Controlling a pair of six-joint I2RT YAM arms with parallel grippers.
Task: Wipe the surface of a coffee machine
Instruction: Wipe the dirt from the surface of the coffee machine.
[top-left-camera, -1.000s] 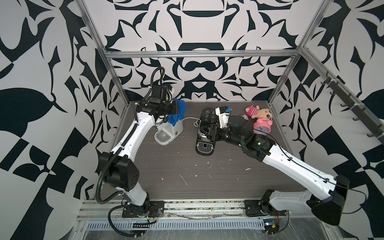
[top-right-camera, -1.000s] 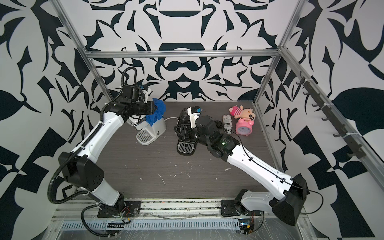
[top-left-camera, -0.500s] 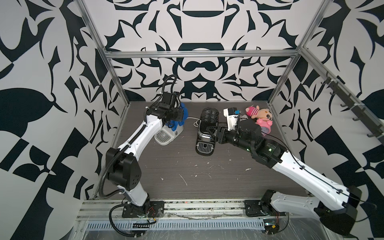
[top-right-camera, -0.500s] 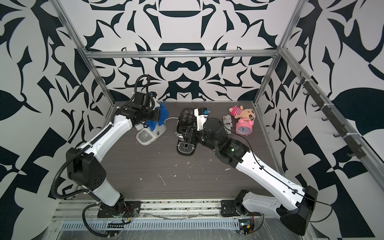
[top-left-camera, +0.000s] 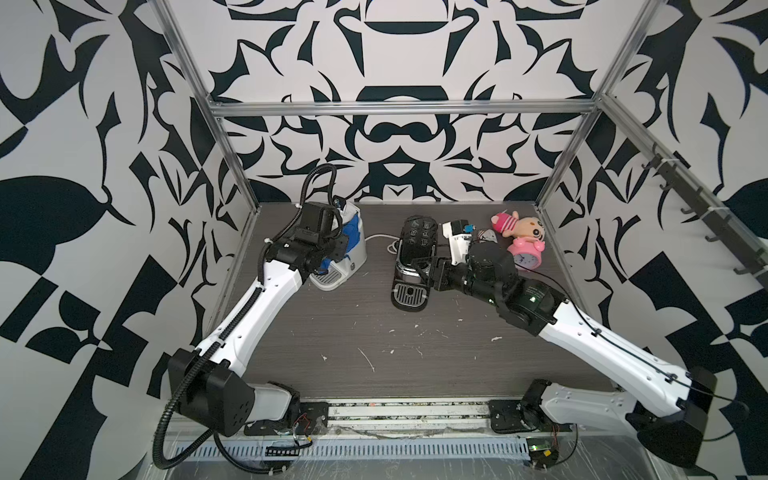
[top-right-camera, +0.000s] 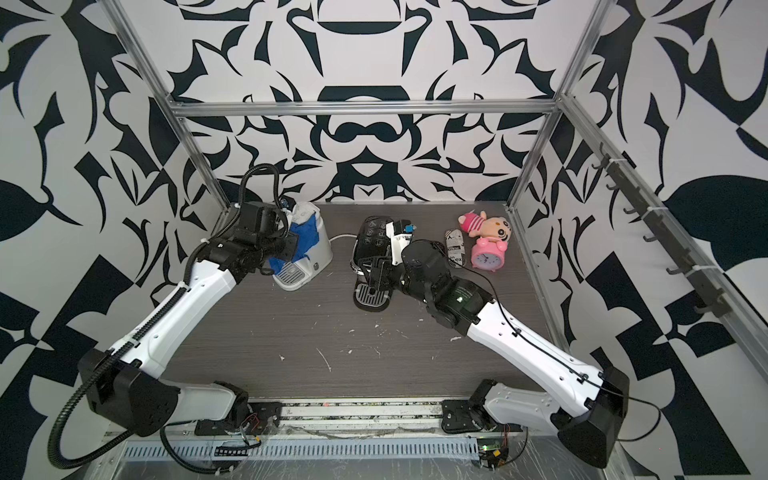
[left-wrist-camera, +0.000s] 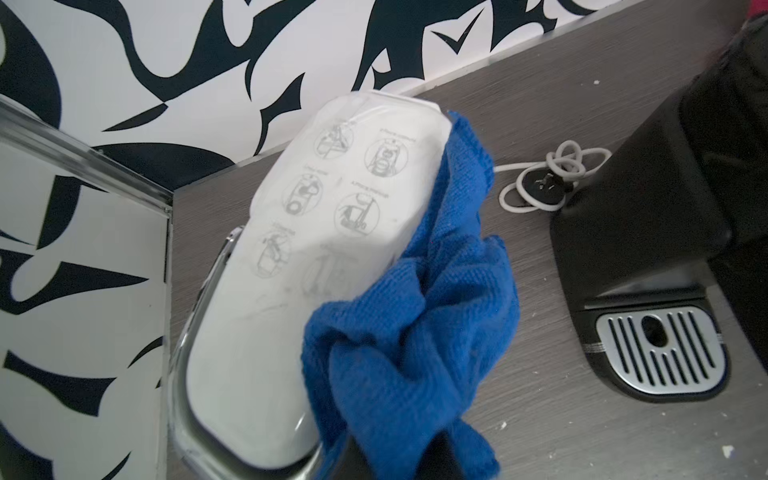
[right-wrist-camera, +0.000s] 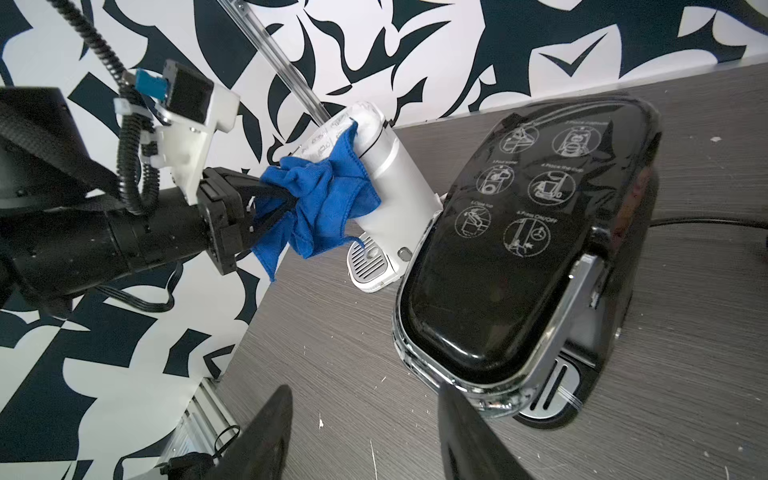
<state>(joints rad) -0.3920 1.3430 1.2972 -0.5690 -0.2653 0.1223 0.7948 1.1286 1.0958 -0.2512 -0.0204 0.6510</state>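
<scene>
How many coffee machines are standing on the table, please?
2. The white machine stands at the back left, with the cloth against it; the black machine stands near the middle. None seems hidden.

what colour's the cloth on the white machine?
Blue cloth; shows best in the left wrist view.

Both arms are built of smooth white shell links set between bulky black joint housings. On the left arm (top-left-camera: 257, 316) a black corrugated conduit (top-left-camera: 166, 419) loops at the base and runs along the links, tied on. The right arm (top-left-camera: 602, 353) carries a thin black cable (top-left-camera: 582, 318) clipped to its white link, small dark screws, and a green light (top-left-camera: 533, 297) on the black wrist housing. A white bracket (right-wrist-camera: 187, 124) with a blue tab (right-wrist-camera: 149, 85) sits on the left wrist. The right hand (right-wrist-camera: 365, 388) has matte black fingers (right-wrist-camera: 266, 436).
</scene>
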